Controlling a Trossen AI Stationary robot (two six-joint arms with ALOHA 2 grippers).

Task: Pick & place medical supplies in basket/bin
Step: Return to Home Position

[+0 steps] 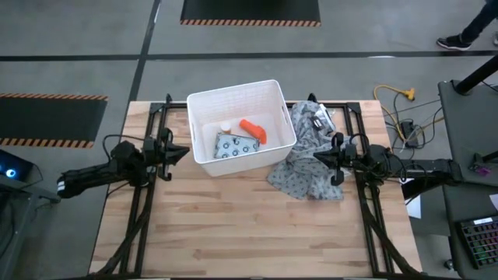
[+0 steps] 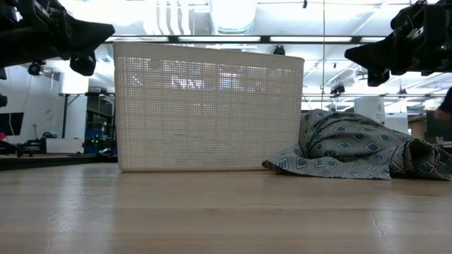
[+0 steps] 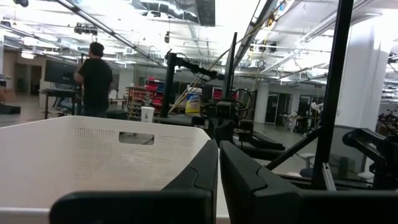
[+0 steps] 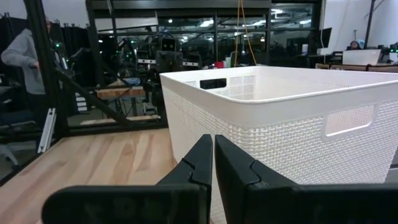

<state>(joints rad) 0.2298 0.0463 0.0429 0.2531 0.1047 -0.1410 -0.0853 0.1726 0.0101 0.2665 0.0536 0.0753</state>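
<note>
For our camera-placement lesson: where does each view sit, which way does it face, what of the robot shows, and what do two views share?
High view: overhead, looking straight down; both arms show, left gripper and right gripper flanking the white bin.
Low view: table-top height, looking level at the bin and cloth; both grippers at the top corners.
Left wrist view: on the left arm, facing the bin past its shut fingers.
Right wrist view: on the right arm, same toward the bin.
Shared: high and low views both show the cloth.
</note>
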